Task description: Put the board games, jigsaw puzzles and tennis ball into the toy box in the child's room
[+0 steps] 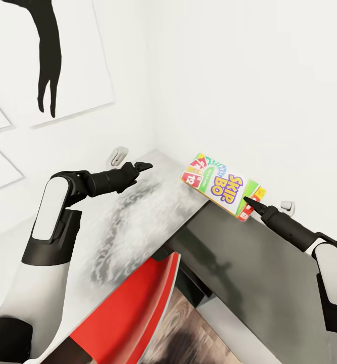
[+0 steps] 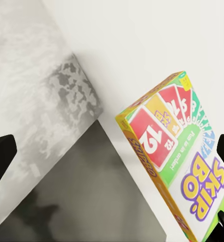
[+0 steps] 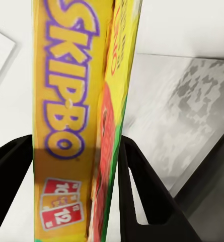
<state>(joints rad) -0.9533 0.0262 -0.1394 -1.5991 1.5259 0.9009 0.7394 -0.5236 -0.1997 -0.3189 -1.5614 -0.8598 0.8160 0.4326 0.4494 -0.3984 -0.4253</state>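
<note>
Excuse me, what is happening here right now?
The robot's right gripper is shut on a colourful Skip-Bo board game box, pinching its narrow edge and holding it in the air above the corner of the pale grey-white table, close to the white wall. The left gripper is open, holds nothing, and hovers over the table. A red chair stands below, partly tucked under the table's edge.

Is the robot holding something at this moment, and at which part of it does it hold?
The right gripper holds the Skip-Bo board game by one narrow end, fingers on its two broad faces. The left gripper holds nothing.
</note>
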